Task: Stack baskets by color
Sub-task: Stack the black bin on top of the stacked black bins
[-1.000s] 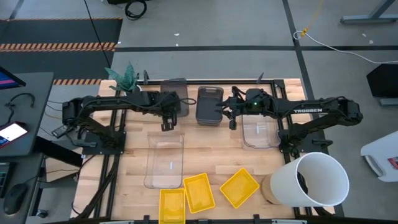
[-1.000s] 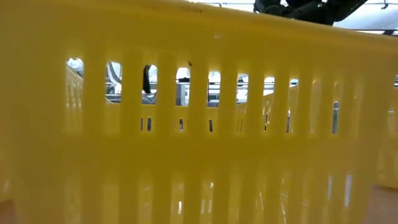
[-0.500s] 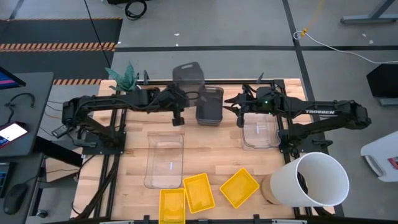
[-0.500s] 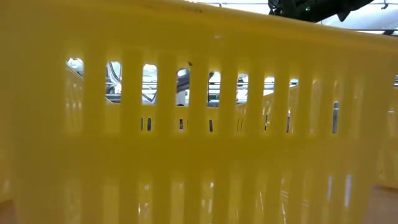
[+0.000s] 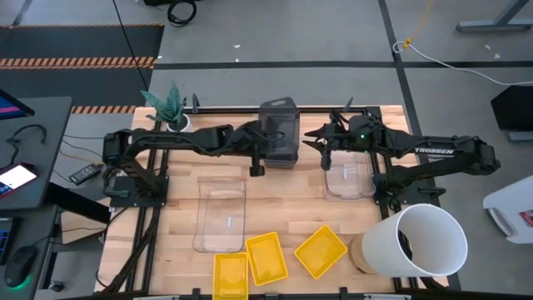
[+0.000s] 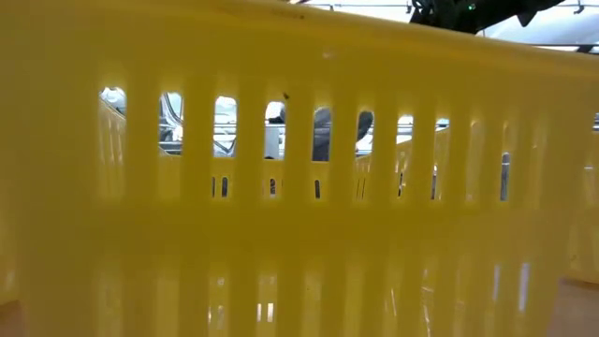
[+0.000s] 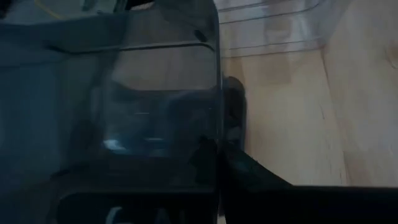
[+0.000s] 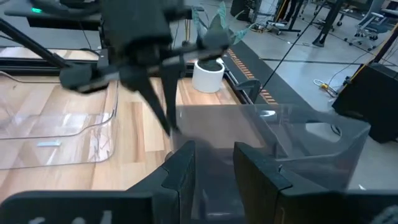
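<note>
My left gripper [image 5: 256, 160] is shut on a smoky dark grey basket [image 5: 279, 123] and holds it in the air over a second dark grey basket [image 5: 281, 154], which stands on the table at the far middle. My right gripper [image 5: 325, 152] hangs open above a clear basket [image 5: 348, 177], a little to the right of the grey ones, with nothing between its fingers [image 8: 180, 168]. Another clear basket [image 5: 221, 212] lies left of centre. Three yellow baskets [image 5: 266, 257] sit along the near edge; one of them [image 6: 299, 187] fills the low view. My left gripper has the lifted grey basket by its wall [image 7: 214, 134] at the end nearest the arm. One finger [image 7: 233, 124] lies outside the wall, and the other shows only dimly through the smoky plastic. The fingers slant down from the table's left. The basket is clear of the table.
A big white bucket [image 5: 420, 242] stands at the near right corner. A small white pot with a green plant [image 5: 171, 107] sits at the far left. Bare wood shows between the clear baskets in the table's middle.
My left gripper has lifted the dark grey basket off the table and carried it toward the table's right edge, tipping it on the way, until it hangs over the other grey basket. My right gripper has drawn back a little toward the right and risen slightly.
</note>
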`<state>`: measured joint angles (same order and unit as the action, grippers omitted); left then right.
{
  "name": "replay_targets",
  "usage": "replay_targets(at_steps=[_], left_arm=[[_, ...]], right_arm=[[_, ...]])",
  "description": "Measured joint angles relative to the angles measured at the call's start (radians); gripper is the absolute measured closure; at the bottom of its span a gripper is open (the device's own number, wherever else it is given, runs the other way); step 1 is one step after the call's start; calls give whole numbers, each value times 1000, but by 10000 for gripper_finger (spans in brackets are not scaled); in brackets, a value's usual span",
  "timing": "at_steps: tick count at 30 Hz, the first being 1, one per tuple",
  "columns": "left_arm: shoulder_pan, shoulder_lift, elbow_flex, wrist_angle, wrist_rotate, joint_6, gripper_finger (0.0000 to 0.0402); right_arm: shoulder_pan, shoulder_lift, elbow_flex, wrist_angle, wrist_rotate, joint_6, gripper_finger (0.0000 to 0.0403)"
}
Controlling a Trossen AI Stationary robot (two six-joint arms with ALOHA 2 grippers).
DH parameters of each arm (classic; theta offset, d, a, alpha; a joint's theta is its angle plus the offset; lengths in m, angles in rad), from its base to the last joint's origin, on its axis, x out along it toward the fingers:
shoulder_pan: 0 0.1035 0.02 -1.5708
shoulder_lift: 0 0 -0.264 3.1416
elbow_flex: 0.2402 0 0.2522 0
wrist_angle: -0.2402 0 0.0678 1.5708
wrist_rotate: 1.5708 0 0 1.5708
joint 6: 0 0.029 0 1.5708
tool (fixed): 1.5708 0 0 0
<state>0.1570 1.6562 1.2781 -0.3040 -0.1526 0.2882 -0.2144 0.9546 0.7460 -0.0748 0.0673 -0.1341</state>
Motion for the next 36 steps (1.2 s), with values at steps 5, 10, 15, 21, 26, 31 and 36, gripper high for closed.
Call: replay_targets(at_steps=[5,10,15,21,26,31,36], left_arm=[[0,38,-1,-38,23,-12,397],[-3,41,-1,-82,27,-30,397],[-3,41,-1,-118,30,-34,392],[-4,40,-1,-121,22,-41,329],[-5,39,-1,-134,19,-41,270],[-3,7,-1,-158,18,-37,243],[-3,-27,-1,-138,17,-14,246]], right_arm=[[4,0,0,0,0,-1,289],[4,0,0,0,-3,-5,289],[4,0,0,6,-5,-7,289],[4,1,-8,16,-8,0,289],[4,2,-35,46,-8,0,289],[4,2,-49,55,-8,0,289],[4,2,-51,72,-8,0,289]])
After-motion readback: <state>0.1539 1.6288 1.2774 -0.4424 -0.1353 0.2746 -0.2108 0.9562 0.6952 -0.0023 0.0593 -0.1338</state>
